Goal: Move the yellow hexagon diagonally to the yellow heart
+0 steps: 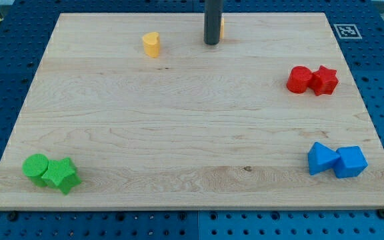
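Observation:
A yellow heart (151,44) lies near the view's top, left of centre. My dark rod comes down from the top edge and my tip (211,43) rests on the board to the heart's right. A sliver of a yellow block (223,27), probably the yellow hexagon, shows just behind the rod on its right side; most of it is hidden by the rod. The tip stands in front of that block, on its near side.
A red cylinder (299,79) and a red star (325,80) touch at the view's right. A blue triangle (321,159) and a blue cube (351,161) sit at the bottom right. A green cylinder (37,167) and a green star (63,175) sit at the bottom left.

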`<control>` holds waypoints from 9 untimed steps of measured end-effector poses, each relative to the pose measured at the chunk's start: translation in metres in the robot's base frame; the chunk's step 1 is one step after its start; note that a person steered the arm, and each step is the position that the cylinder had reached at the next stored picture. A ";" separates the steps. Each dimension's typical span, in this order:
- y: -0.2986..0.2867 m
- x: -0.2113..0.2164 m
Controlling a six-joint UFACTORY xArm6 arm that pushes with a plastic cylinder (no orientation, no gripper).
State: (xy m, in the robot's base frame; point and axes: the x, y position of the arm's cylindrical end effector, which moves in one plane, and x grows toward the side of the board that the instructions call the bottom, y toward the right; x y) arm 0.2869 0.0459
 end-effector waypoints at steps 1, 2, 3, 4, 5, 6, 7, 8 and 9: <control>0.025 0.002; 0.042 -0.002; 0.043 -0.004; 0.042 -0.027; 0.041 -0.031; 0.024 -0.035; 0.009 -0.039; -0.004 -0.039; -0.017 -0.039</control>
State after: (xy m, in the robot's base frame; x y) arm 0.2483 0.0290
